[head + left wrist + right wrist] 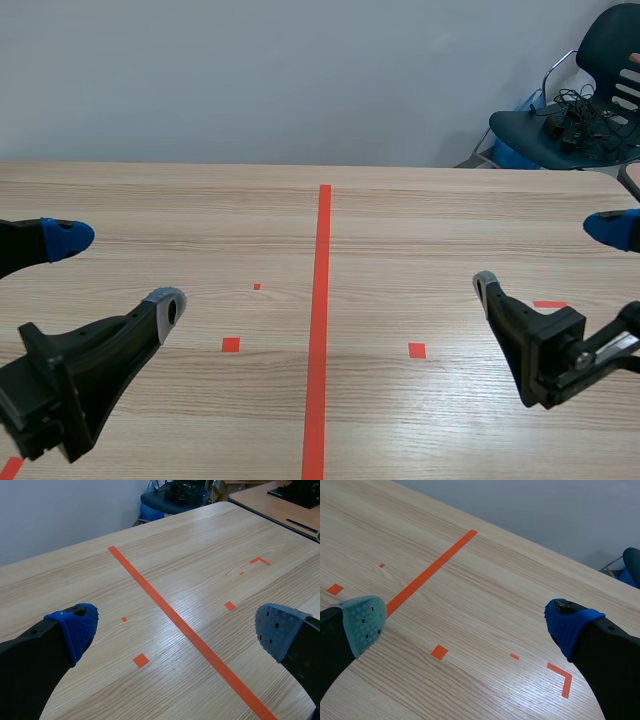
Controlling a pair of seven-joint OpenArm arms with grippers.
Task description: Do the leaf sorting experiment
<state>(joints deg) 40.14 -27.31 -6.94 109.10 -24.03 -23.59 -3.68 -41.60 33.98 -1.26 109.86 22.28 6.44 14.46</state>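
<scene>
Both the black left gripper (pixel 115 272) and black right gripper (pixel 548 257) hover splayed and empty over the pale wooden table (pixel 420 210), apparently poised to start, as no leaves appear anywhere.

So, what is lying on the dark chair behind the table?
A tangle of black cables lies on the seat of the chair. Something blue shows behind the chair, mostly covered by it; I cannot tell what it is.

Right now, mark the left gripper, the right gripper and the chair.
left gripper (pixel 177 629), left wrist view, midway between its fingertips.
right gripper (pixel 466 622), right wrist view, midway between its fingertips.
chair (pixel 520 126), scene view, on its seat.
</scene>
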